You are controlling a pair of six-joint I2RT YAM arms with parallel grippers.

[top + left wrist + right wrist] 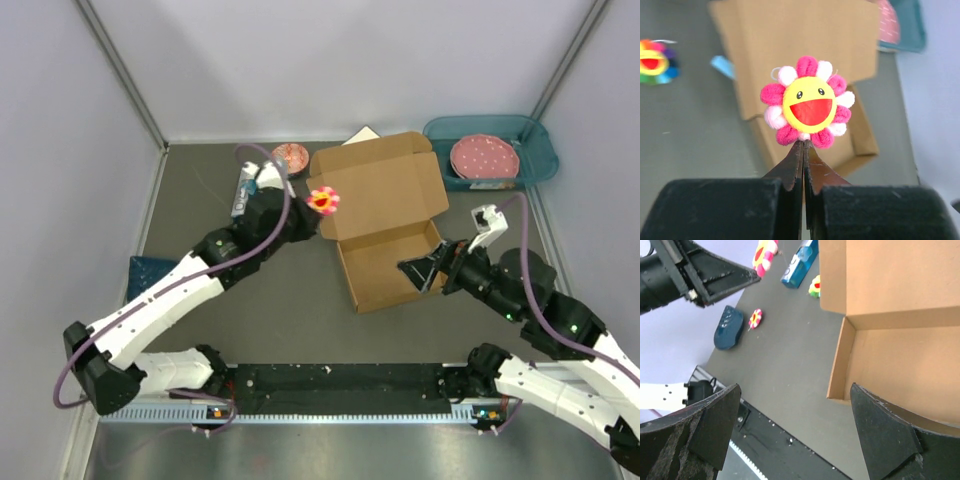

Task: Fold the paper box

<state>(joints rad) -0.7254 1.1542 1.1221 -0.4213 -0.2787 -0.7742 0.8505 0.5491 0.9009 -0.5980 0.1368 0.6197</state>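
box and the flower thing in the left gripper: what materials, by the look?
paper box: plain brown cardboard, matte; creased folds and thin standing walls show it. flower toy, pinched at its lower edge by the left gripper: probably soft plush; fuzzy ribbed pink and white petals, smoother yellow face with a red mouth, stitched or printed I cannot tell.

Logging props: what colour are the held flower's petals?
Pink and white petals on the flower; left wrist view.
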